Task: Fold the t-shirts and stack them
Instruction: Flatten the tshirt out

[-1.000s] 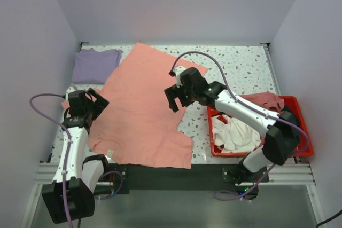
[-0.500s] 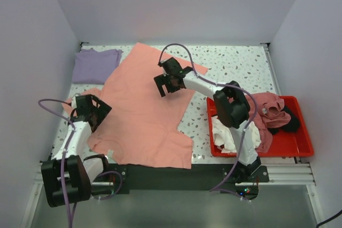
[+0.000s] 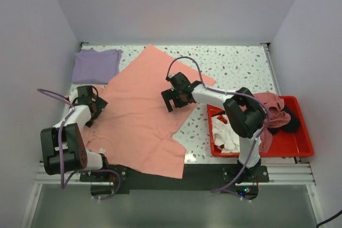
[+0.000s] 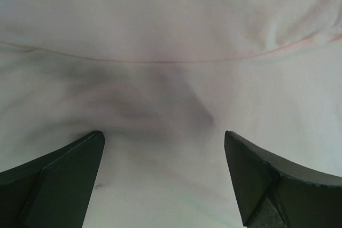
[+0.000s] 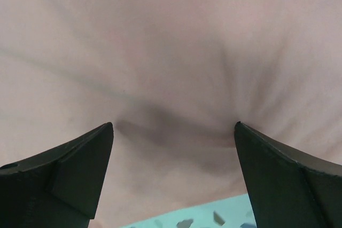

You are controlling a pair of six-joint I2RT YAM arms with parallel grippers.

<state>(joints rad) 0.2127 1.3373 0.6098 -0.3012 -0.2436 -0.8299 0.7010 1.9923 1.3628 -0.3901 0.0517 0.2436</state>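
Observation:
The large salmon-pink t-shirt (image 3: 140, 113) lies spread across the table's middle. My left gripper (image 3: 90, 106) is open at the shirt's left edge, jaws wide apart over the fabric (image 4: 160, 78) in the left wrist view (image 4: 163, 133). My right gripper (image 3: 174, 100) is open at the shirt's right edge, jaws wide apart over pink fabric (image 5: 171, 52) in the right wrist view (image 5: 173, 125), with speckled table just behind. A folded lavender t-shirt (image 3: 96, 65) lies at the back left. White (image 3: 227, 134), dusty pink (image 3: 270, 105) and black (image 3: 291, 121) t-shirts sit in the bin.
The red plastic bin (image 3: 299, 150) stands at the front right of the speckled table (image 3: 240, 65). Grey walls close in the back and both sides. A black mat strip runs along the near edge between the arm bases.
The right gripper has moved down at the shirt's edge. The left gripper has shifted lower. The salmon shirt has shifted and turned a little on the table.

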